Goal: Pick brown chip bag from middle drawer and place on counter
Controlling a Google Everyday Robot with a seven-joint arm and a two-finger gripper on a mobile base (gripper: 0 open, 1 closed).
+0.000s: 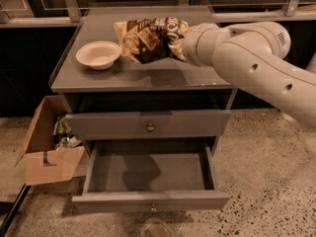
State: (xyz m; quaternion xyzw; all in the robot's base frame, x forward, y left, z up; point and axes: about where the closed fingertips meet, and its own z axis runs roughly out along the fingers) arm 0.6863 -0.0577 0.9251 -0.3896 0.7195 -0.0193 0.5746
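The brown chip bag (pixel 148 38) hangs tilted just above the back middle of the counter (pixel 148 79) and casts a shadow on it. My gripper (pixel 178 42) is at the bag's right end, shut on it, and is mostly hidden behind my white wrist and the bag. My arm reaches in from the right, over the counter's right side. The middle drawer (pixel 148 174) is pulled out below, and its grey inside holds nothing.
A white bowl (pixel 98 55) sits on the counter's left part, beside the bag. The upper drawer (pixel 148 125) is closed. An open cardboard box (pixel 47 157) with trash stands on the floor to the left of the cabinet. A dark railing runs behind.
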